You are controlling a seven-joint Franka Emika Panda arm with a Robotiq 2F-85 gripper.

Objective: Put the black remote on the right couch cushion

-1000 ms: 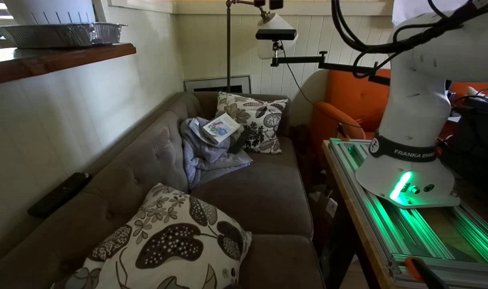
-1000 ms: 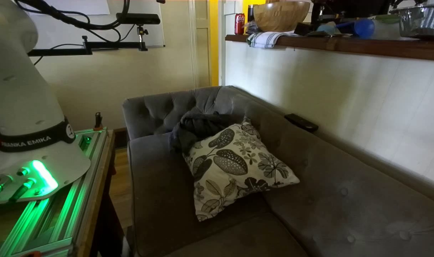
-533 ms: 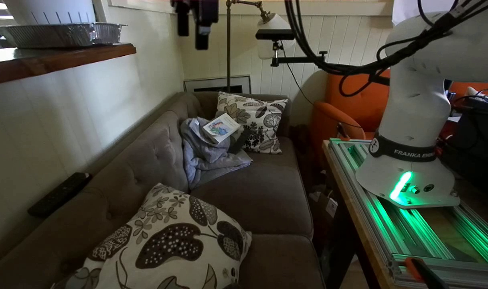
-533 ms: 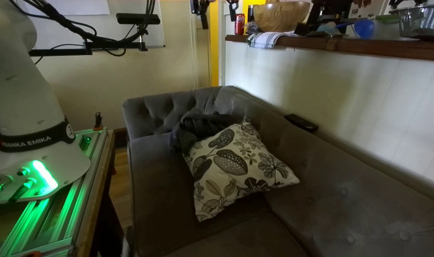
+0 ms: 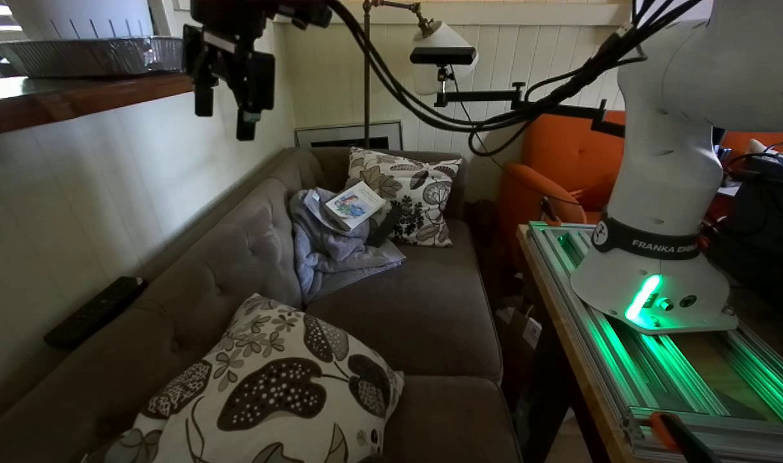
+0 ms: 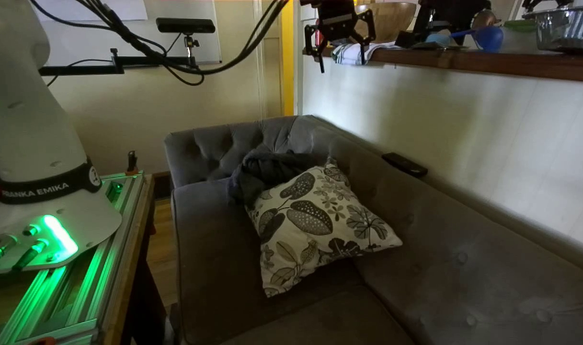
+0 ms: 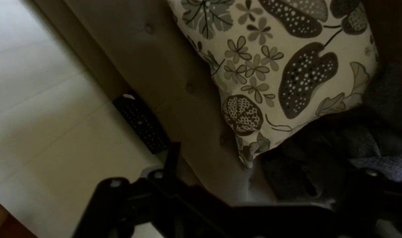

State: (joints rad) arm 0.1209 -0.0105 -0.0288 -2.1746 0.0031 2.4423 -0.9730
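1. Black remote [image 7: 141, 122]: lying on top of the couch backrest [image 7: 194, 109], just beside the wall [image 7: 55, 119], lower than the gripper [image 6: 343, 65] and apart from its fingers [image 7: 171, 160].
2. Long axis: along the backrest; in the wrist view the end with a pale mark points away from the fingers, while the opposite end meets one fingertip in outline.
3. Fingers: spread wide apart.
4. Patterned pillow [image 7: 296, 59]: ahead of the gap between the fingers in the wrist view.
5. Right couch cushion [image 5: 407, 315]: below the fingers' level, bearing a grey blanket [image 5: 330, 251] topped by a book [image 5: 354, 204].
6. Wooden bowl [image 6: 396, 21]: behind the fingers in an exterior view; contents hidden.
7. Foil tray [image 5: 89, 61]: likewise behind the fingers; whether the white tub [image 5: 89, 19] stands in it cannot be told.
8. Clear basin [image 6: 566, 36]: right of the fingers, cut off at the view's edge.
9. Dark cloth [image 7: 359, 140]: merges with the farther finger in the wrist view.
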